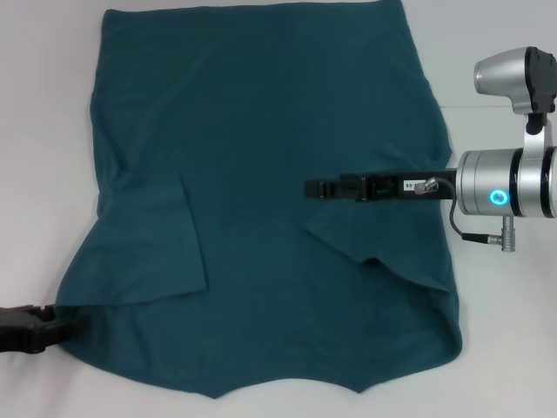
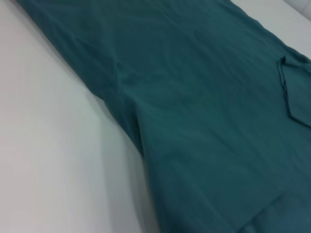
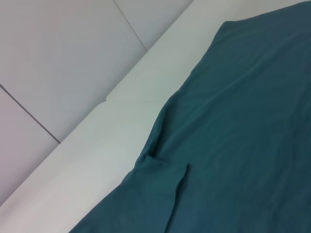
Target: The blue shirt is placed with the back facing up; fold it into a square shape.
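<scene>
Looking at the blue shirt [image 1: 270, 174], I'd say the fold is maybe a third done. It's spread back-up across the white desk [image 1: 43, 131], collar end toward the near edge and hem at the far edge, and both sleeves are already flipped inward onto the body: the left one lies as a flat flap on the near-left part, the right one as a slanted flap on the near-right. So the outline is roughly a long rectangle now. What's left, as far as I can judge, is bringing the length together, hem toward collar or the other way, until it ends up square-ish. A few soft wrinkles run down the middle but nothing bunched up.

The right tool [image 1: 315, 188] reaches in from the right side and hovers over the middle of the shirt, just past the inner tip of the folded right sleeve. Its tips are wide apart with nothing between them, so open and empty.

The left tool [image 1: 70, 324] sits low at the near-left corner, right at the shirt's shoulder edge where the fabric meets the desk. Honestly I can't tell whether it's open, closed, or pinching that edge; it just looks dark there.
</scene>
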